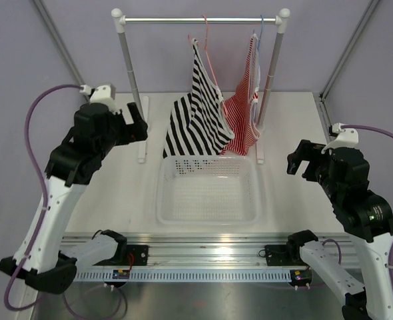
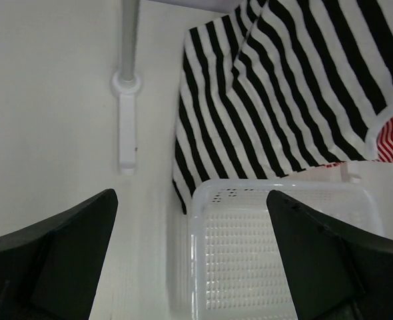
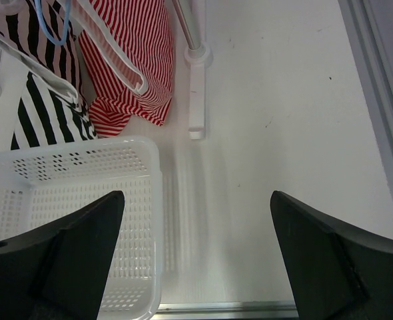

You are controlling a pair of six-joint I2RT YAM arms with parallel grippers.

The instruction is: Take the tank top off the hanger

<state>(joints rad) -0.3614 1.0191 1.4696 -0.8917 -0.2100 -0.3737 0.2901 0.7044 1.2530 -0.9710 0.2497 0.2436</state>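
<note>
A black-and-white striped tank top [image 1: 198, 113] hangs on a thin pink hanger [image 1: 208, 50], hooked over the rail [image 1: 200, 20] of a small white rack at the back of the desk [image 1: 110, 193]. Its lower edge drapes down to the far rim of a white basket [image 1: 208, 193]. Pressed against its right side is a red striped top [image 1: 244, 120] on a blue hanger [image 1: 260, 30]. The left tool [image 1: 138, 125] hovers to the left of the rack and the right tool [image 1: 300, 164] to the right. Both are spread wide, hold nothing, and are well apart from the clothes. No part of the removal looks begun. Several things could go wrong from here. A pull on the cloth with nothing steadying the hanger would likely lift the hook off the rail, so the top and hanger come down together. A strap could catch on the hanger's wire shoulder and stretch instead of sliding off. Because the two garments touch, a pinch taken too far right could drag the red one along. The rack looks light, so a hard sideways tug might tip it. The trailing hem could also snag on the basket rim.
</note>
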